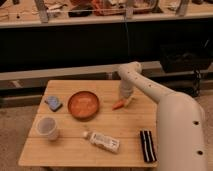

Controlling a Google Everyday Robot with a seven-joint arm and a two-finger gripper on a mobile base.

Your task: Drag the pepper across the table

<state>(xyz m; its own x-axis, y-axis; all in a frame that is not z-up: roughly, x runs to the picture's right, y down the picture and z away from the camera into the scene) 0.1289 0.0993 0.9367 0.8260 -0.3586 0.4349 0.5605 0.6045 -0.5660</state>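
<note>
The pepper is small, slim and orange-red. It lies on the light wooden slatted table, just right of the round orange-brown bowl. My gripper hangs from the white arm that reaches in from the right. It points down right over the pepper's right end, at or touching it.
A blue sponge lies at the left. A white cup stands front left. A white bottle lies at the front middle and a black striped item at the front right. A dark shelf unit stands behind the table.
</note>
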